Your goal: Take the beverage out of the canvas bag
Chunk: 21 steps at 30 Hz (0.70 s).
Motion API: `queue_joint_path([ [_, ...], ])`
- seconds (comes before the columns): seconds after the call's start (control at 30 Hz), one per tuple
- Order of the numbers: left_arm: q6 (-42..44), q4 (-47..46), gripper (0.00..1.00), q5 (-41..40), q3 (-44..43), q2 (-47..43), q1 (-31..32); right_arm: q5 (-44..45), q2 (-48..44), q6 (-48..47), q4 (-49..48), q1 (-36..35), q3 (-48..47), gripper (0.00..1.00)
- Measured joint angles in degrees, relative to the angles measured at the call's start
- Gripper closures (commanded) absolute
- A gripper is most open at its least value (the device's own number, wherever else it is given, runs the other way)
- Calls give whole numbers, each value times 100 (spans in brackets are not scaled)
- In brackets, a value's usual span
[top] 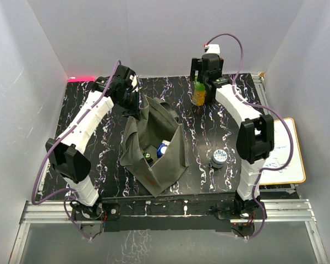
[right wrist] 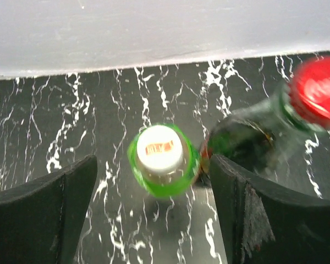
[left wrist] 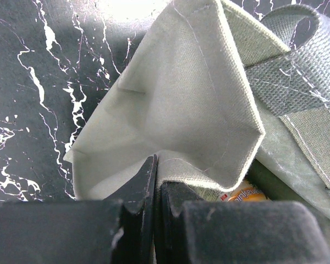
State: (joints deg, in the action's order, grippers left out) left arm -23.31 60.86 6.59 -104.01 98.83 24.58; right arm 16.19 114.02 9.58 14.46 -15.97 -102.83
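The canvas bag (top: 165,165) sits open in the middle of the tabletop, its floppy far-left rim pinched tight between the pressed-together fingers of the left gripper (left wrist: 157,170), and a blue-topped container (top: 163,147) shows down inside. Out by the far edge, right of centre, a beverage bottle (top: 198,95) stands upright between the spread fingers of the right gripper (right wrist: 153,165), with a red-capped bottle (right wrist: 319,91) just beside it. A round-topped can (top: 219,158) stands alone toward the near right corner.

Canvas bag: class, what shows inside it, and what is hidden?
Inside the canvas bag, the top view shows a blue-and-white item and a green-topped dark item; the left wrist view shows an orange label. The bag's floppy walls cover everything else.
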Motion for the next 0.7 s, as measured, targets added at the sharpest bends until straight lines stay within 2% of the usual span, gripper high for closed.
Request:
queue_joint_path([
  [0.2,2,2,100,13,-17,0,-9,-229,-1335,179,610,0,750,12],
  [0.4,-109,-28,100,131,-17,2,-11,-944,-3132,529,1414,0,2376,12],
  [0.57,-254,-46,100,273,-46,79,-11,-1786,-3952,680,2321,2,3633,12],
  [0.7,-295,-9,83,302,-229,221,-11,-2218,-4280,671,3032,0,3825,12],
])
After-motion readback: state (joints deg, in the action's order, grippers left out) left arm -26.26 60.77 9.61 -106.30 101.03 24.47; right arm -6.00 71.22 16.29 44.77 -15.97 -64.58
